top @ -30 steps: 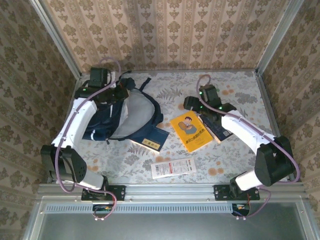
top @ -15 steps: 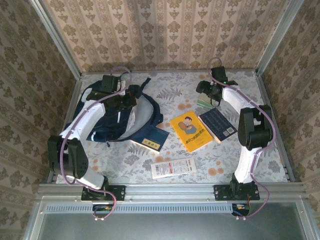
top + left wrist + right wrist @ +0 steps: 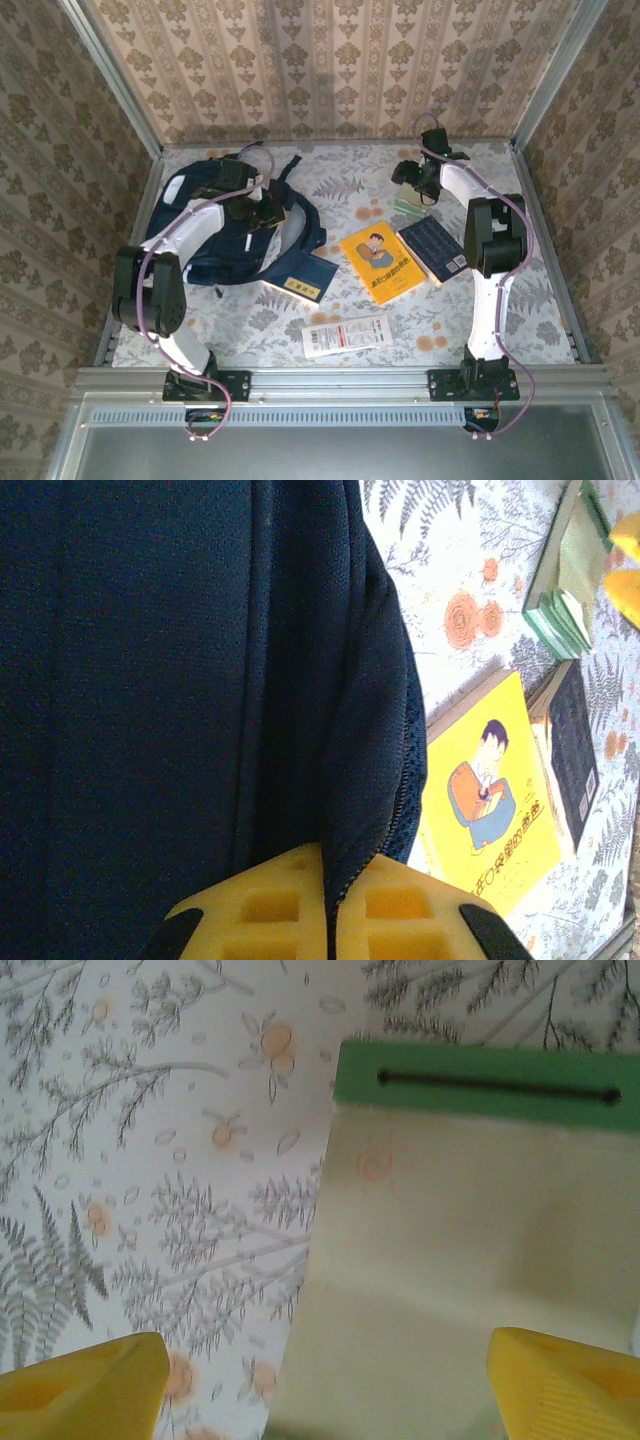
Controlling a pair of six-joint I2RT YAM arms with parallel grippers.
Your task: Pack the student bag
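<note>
Bag: the student bag (image 3: 295, 228) lies flat at the left rear of the worktop (image 3: 520, 310), by far the biggest thing there, with its shoulder straps towards the back wall.
Bag mouth: in the left wrist view a navy fabric edge with a zip line runs down into the left hand (image 3: 333, 880); holding that edge looks meant to lift the opening so that books can slide in.
Left hand: clenched on that fold of bag fabric, the yellow fingers (image 3: 245, 910) pressed together with the cloth between them.
Nearest item: a small navy booklet (image 3: 300, 280) with a yellow label lies at the bag's near right edge, the closest thing to the opening.
Middle of worktop: a yellow book (image 3: 378, 262) and a dark book (image 3: 435, 248) lie flat side by side, well clear of the bag; a white flat packet (image 3: 345, 335) lies nearer the arm bases.
Right rear: a green-topped notepad (image 3: 480, 1220) lies flat on the floral cloth, just behind the dark book.
Right hand: released, its fingers spread wide and hovering over the notepad (image 3: 325, 1385); one fingertip sits to the left of the pad's left edge and the other over its right part, so it seems lined up to straddle and pick it.
Progress: by my judgement packing has barely begun, since all the loose items I can see lie outside the bag.
</note>
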